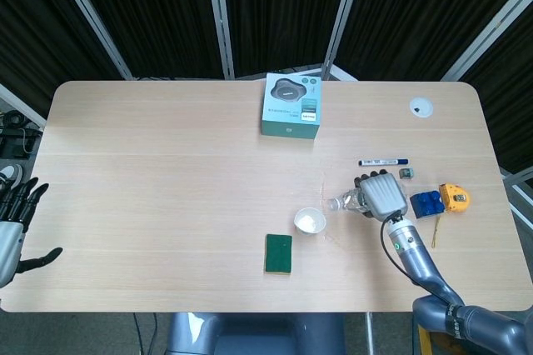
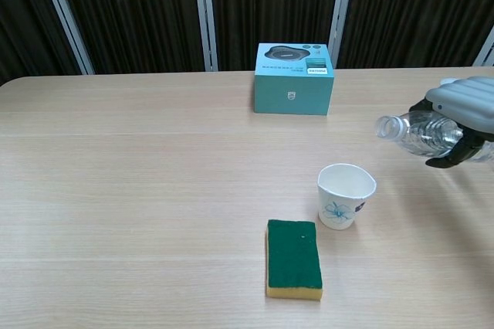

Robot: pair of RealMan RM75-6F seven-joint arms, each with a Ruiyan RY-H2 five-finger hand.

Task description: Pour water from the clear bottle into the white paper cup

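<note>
My right hand (image 1: pixel 381 195) (image 2: pixel 463 115) grips the clear bottle (image 1: pixel 346 202) (image 2: pixel 417 132), which is uncapped and tilted on its side with the mouth pointing left. The mouth hangs above and just right of the white paper cup (image 1: pixel 309 221) (image 2: pixel 345 195), which stands upright with a blue flower print. No stream of water shows between them. My left hand (image 1: pixel 15 220) hangs open off the table's left edge, holding nothing.
A green sponge (image 1: pixel 278 252) (image 2: pixel 293 258) lies in front of the cup. A teal box (image 1: pixel 291 105) (image 2: pixel 294 78) stands at the back. A marker (image 1: pixel 383 161), a blue block (image 1: pixel 427 202), a yellow tape measure (image 1: pixel 454 197) and a white disc (image 1: pixel 420 107) lie right.
</note>
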